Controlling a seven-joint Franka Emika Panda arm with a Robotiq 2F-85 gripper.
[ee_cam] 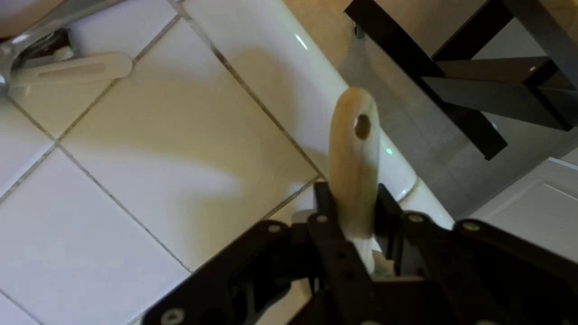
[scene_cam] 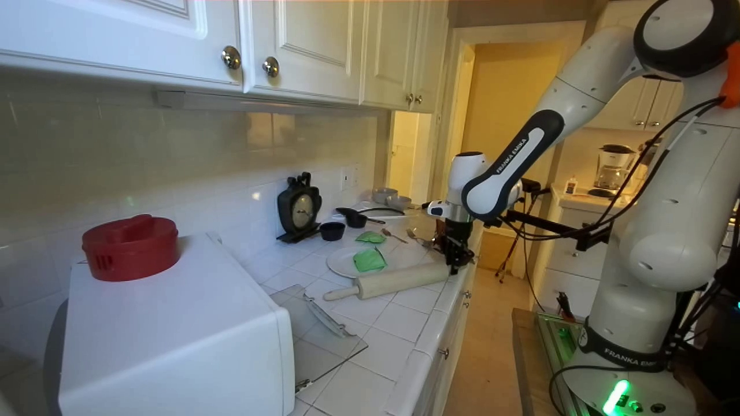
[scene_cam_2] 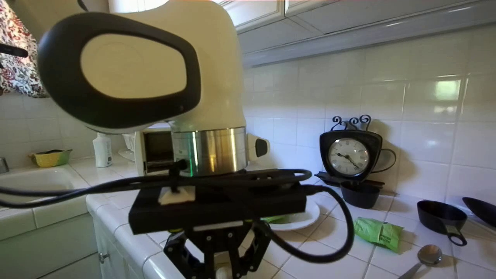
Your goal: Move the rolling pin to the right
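The rolling pin (scene_cam: pixel 399 281), a pale wooden cylinder, lies across the white tiled counter in an exterior view, one handle pointing toward the glass panel. My gripper (scene_cam: pixel 455 269) is at its opposite end, by the counter's front edge. In the wrist view, my gripper (ee_cam: pixel 353 198) has a finger against each side of the rolling pin's handle (ee_cam: pixel 354 158), with no visible gap. The handle tip extends past the fingers over the counter edge. An exterior view shows the gripper (scene_cam_2: pixel 219 267) pointing down, mostly hiding the pin. I cannot tell whether the pin is lifted.
A white plate (scene_cam: pixel 335 267) with a green packet (scene_cam: pixel 370 260) lies just behind the pin. A glass panel (scene_cam: pixel 324 329) and white appliance (scene_cam: pixel 173 341) stand nearer that camera. A clock (scene_cam_2: pixel 350 155), black pots (scene_cam_2: pixel 441 217), a spoon (scene_cam_2: pixel 429 255) and utensils (ee_cam: pixel 76 70) are on the counter.
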